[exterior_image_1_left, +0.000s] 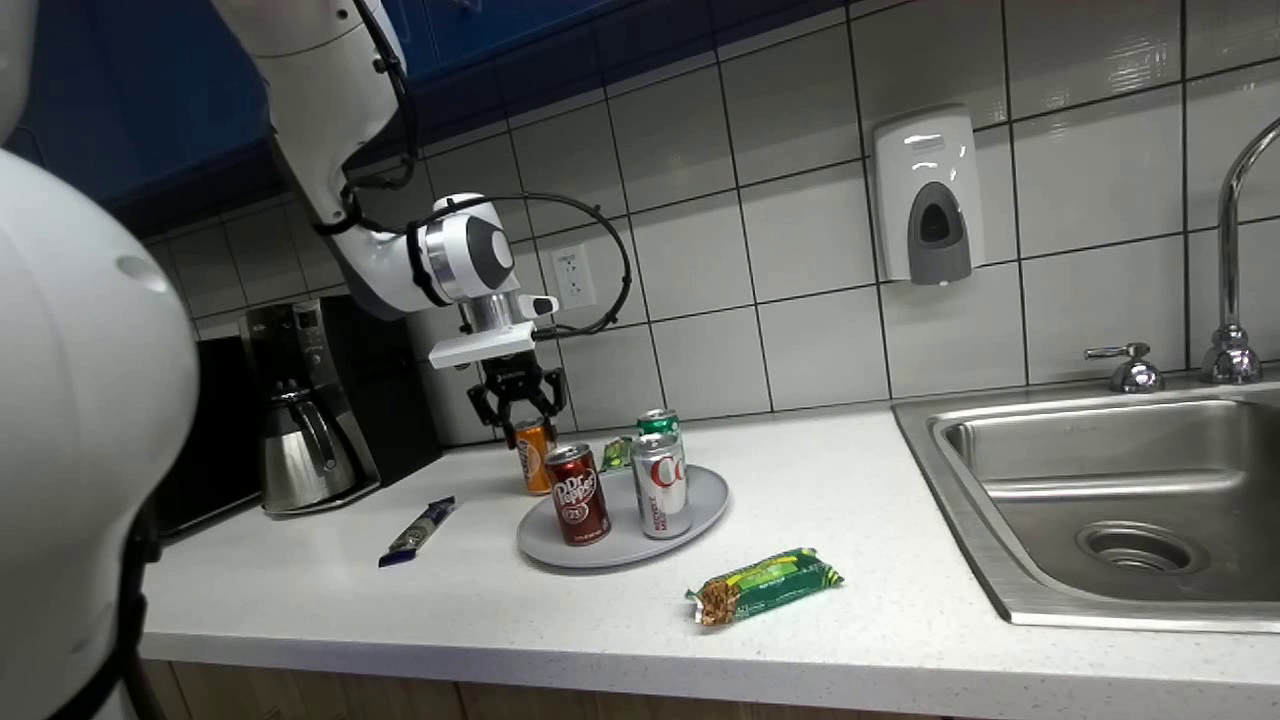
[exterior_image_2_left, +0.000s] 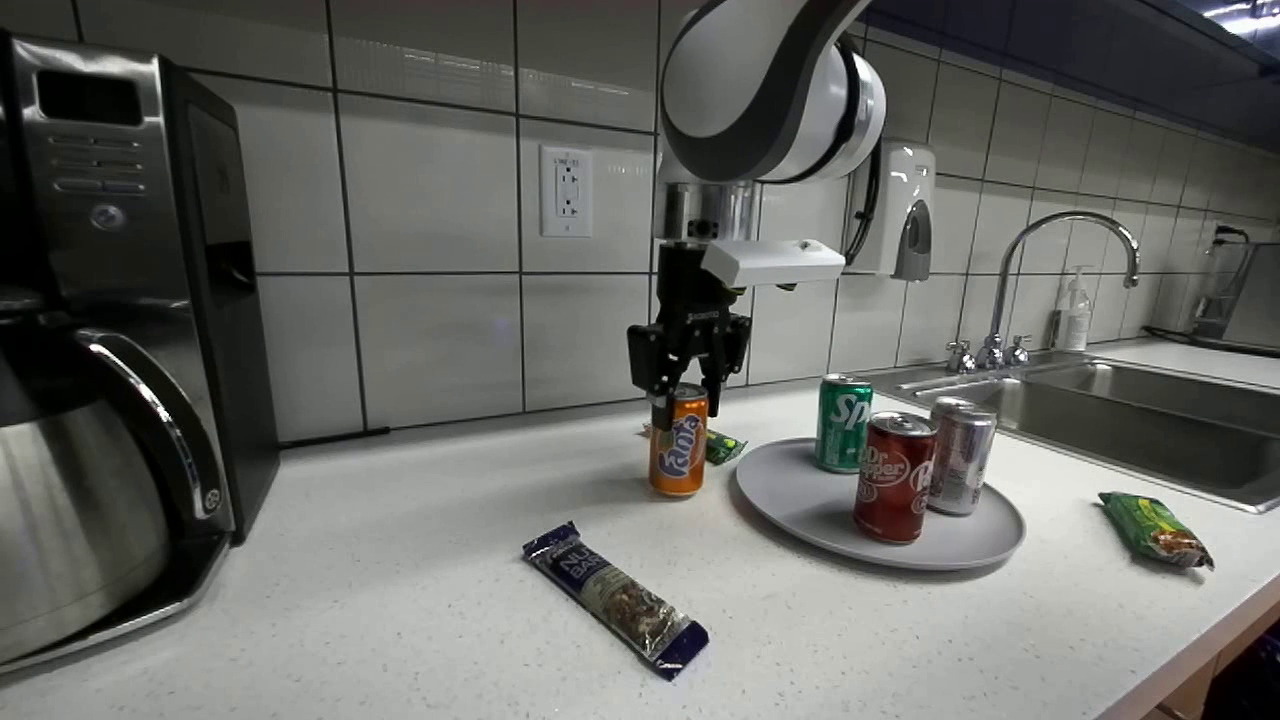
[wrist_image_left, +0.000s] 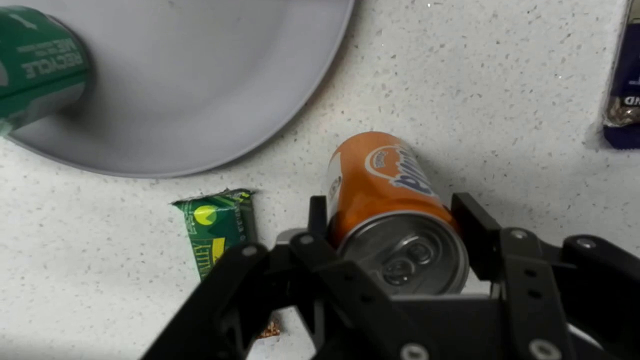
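My gripper (exterior_image_2_left: 688, 405) points down over an orange Fanta can (exterior_image_2_left: 678, 450). The orange can stands upright, apparently resting on the white counter, beside the grey plate. In the wrist view, the fingers (wrist_image_left: 390, 215) lie against both sides of the orange can (wrist_image_left: 382, 175) near its top, with almost no gap, so the gripper looks shut on it. A green-wrapped bar (wrist_image_left: 215, 230) lies beside the can, partly hidden by a finger. The grey plate (exterior_image_2_left: 790, 500) holds a green Sprite can (exterior_image_2_left: 842, 425), a dark red Dr Pepper can (exterior_image_2_left: 893, 490) and a silver can (exterior_image_1_left: 660, 485).
A blue-wrapped nut bar (exterior_image_2_left: 620, 600) lies on the counter in front of the orange can. Another green bar (exterior_image_1_left: 765, 588) lies near the counter's front edge. A coffee maker (exterior_image_1_left: 320, 410) stands at one end and a steel sink (exterior_image_1_left: 960, 520) at the other. The tiled wall is close behind.
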